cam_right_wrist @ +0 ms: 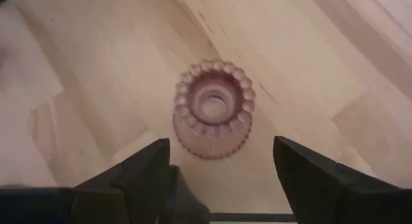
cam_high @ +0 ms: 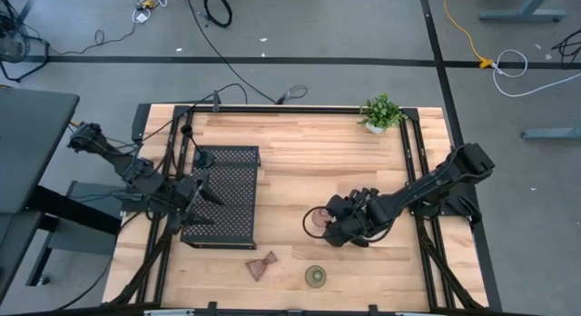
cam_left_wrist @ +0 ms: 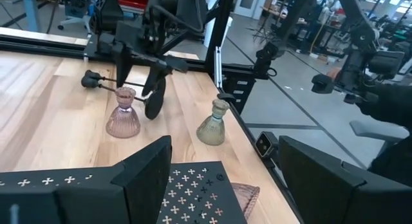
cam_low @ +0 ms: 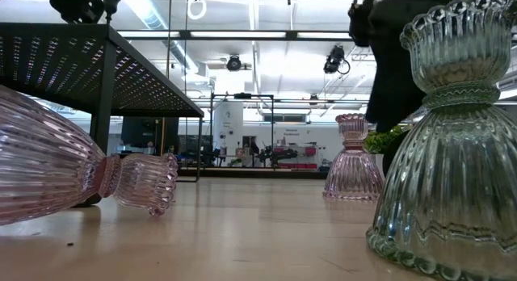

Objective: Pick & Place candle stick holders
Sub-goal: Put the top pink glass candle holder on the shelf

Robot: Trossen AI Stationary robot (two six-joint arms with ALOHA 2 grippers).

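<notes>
Left gripper (cam_high: 201, 194) sits over the black perforated tray (cam_high: 231, 212) near the worktop's left edge, jaws apart, nothing between them. 1 tall black holder (cam_high: 187, 139) stands on the tray's back-left part.

Brown holder (cam_high: 261, 266) lies on its side near the front edge, just past the tray's front-right corner. In the low view it lies tipped over below the raised tray.

Olive-green holder (cam_high: 315, 277) stands upright near the front edge, right of the brown one.

Pink holder (cam_high: 316, 222) stands upright toward the worktop's middle, right of the tray. Right gripper (cam_high: 338, 227) is just beside it, jaws apart. The right wrist view shows the pink holder (cam_right_wrist: 213, 109) from above, ahead of the open fingers (cam_right_wrist: 138, 166) and not touched by them.

Potted plant (cam_high: 381, 112) stands at the back edge, right of centre.
</notes>
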